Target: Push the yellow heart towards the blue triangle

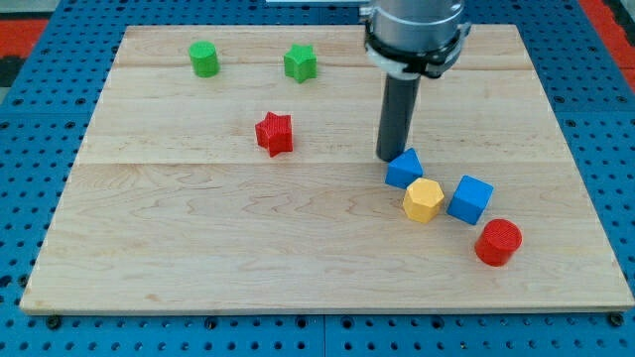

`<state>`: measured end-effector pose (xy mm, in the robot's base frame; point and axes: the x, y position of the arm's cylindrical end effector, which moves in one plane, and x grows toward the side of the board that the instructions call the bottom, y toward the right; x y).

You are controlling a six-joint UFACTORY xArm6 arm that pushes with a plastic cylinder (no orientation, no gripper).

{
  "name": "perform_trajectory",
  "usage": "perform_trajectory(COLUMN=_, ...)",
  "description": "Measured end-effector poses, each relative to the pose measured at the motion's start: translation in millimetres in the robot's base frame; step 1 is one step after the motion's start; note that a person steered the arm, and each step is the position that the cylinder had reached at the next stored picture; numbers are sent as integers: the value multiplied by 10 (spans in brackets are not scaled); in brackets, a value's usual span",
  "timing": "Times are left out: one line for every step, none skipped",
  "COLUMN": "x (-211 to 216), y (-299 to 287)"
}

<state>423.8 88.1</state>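
While our tip (389, 159) is standing just beside the blue triangle (404, 168), carrying no claw to open or hold anything, the yellow heart (423, 200) is sitting just beyond, touching that triangle. We are judging the push practically finished, with the next move calling for backing off without nudging either.

Bright even light, soft shadows, sharp
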Motion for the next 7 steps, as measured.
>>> perform_trajectory(x=-36, y=-12)
perform_trajectory(x=143, y=-144)
perform_trajectory(x=61, y=4)
perform_trajectory(x=-329, y=381)
perform_trajectory(x=-1023, y=883)
perform_trajectory(x=-1615, y=611)
perform_trajectory(x=-1361, y=278)
